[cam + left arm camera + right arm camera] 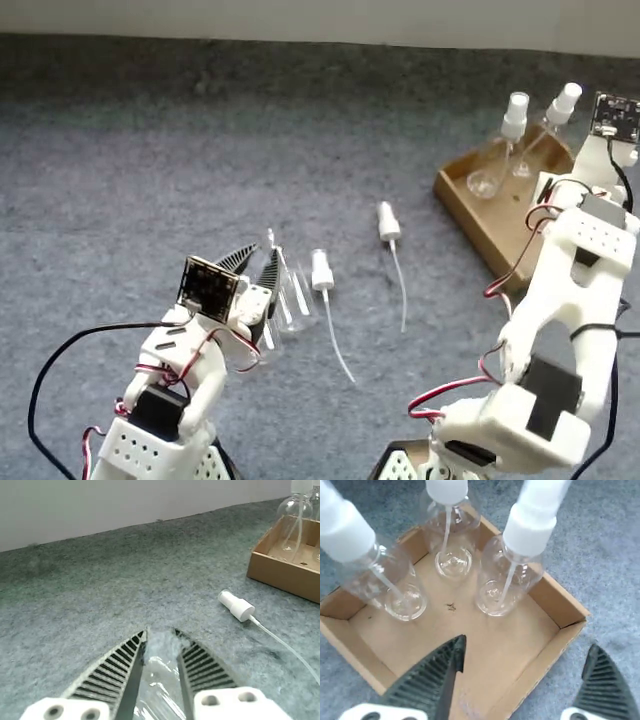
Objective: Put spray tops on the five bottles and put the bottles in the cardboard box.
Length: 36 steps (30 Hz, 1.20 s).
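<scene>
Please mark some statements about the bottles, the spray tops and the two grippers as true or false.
1. Three bottles stand in the cardboard box. True.
2. The right gripper holds a bottle. False: it is open above the box and holds nothing.
3. Two spray tops lie loose on the carpet. True.
4. The left gripper is above the box. False: it is low over the carpet, away from the box, shut on a clear bottle.
</scene>
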Motion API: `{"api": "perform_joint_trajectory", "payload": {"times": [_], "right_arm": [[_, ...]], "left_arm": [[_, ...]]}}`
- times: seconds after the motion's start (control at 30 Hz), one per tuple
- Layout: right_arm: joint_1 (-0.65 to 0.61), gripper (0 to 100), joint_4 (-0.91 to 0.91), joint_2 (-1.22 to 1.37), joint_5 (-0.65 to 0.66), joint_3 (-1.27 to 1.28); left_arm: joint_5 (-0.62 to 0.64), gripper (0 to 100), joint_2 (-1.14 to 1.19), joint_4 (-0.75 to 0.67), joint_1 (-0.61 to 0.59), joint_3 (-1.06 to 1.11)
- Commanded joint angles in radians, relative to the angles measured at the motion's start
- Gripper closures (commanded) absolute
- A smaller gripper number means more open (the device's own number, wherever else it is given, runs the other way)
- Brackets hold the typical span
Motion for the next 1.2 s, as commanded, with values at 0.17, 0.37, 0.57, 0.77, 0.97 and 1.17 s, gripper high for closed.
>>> {"api": "perform_joint_trajectory", "payload": {"times": [0.17,0.37,0.57,0.77,0.97,1.17], "right_arm": [[-0.025,67.4,0.237,-0.286,0.006,-0.033],[-0.136,67.4,0.415,-0.432,-0.008,-0.031],[-0.288,67.4,0.513,-0.553,-0.112,-0.031],[-0.595,67.4,0.651,-0.599,-0.114,-0.031],[-0.831,67.3,0.688,-0.513,-0.198,-0.036],[-0.943,67.3,0.688,-0.312,-0.229,-0.044]], "left_arm": [[-0.009,99,-0.001,-0.008,-0.133,0.002],[-0.006,100,-0.002,-0.008,-0.199,-0.021],[-0.003,100,-0.002,-0.006,-0.351,-0.059],[-0.002,100,-0.002,-0.008,-0.400,-0.068],[-0.009,100,-0.002,-0.008,-0.410,-0.085],[-0.008,100,-0.002,-0.006,-0.501,-0.101]]}}
